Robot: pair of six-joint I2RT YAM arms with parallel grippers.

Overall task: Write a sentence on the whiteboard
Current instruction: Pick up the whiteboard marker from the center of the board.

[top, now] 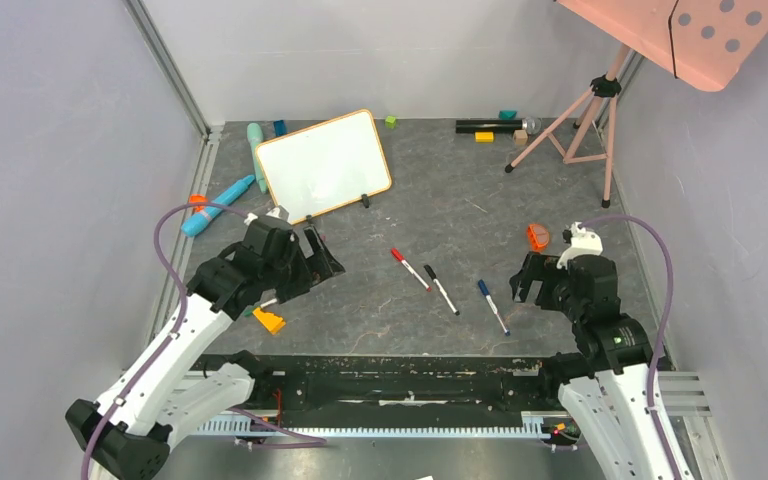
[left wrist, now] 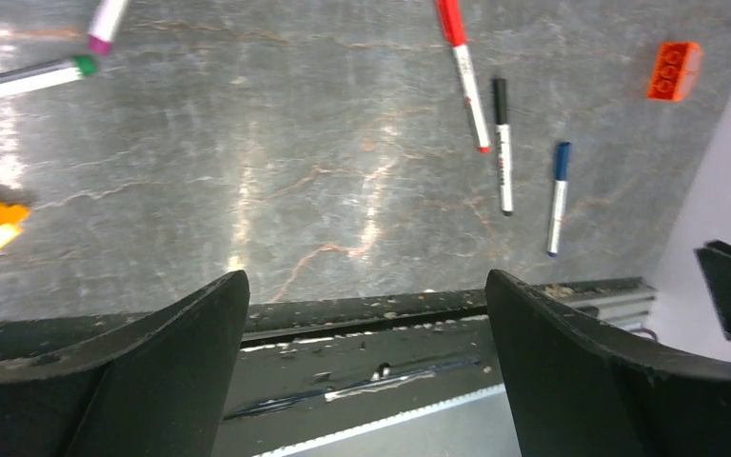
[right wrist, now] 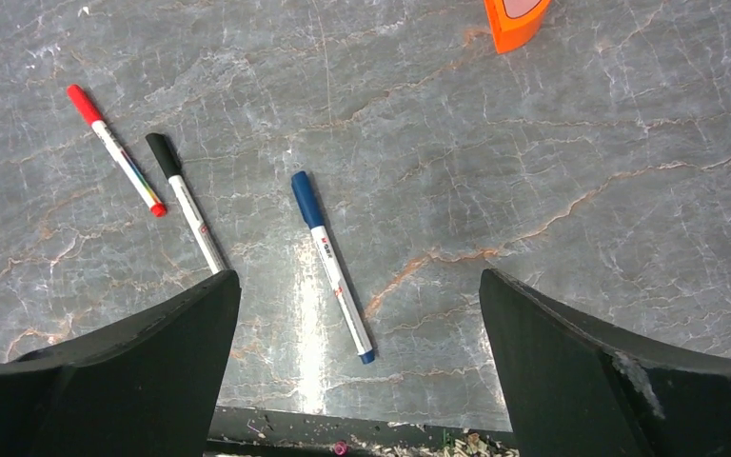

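Top external view shows the small white rectangular board with a thin orange frame [top: 325,165] propped on black clip feet at the far left of the grey stone-patterned tabletop [top: 440,200]. Its face is blank, and it sits just beyond the left tool [top: 322,255], whose jaws stand wide and empty, like those of the right tool [top: 522,280]. The board looks light, stiff and slick, likely to skid or tip under pen pressure, so steady it by the frame edge. The slim red-capped plastic marker [top: 410,268] between the tools may roll, so pinch it mid-barrel.

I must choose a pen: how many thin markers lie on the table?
5. Red, black and blue lie mid-table; green-capped and purple-capped show best in the left wrist view. Others may be hidden.
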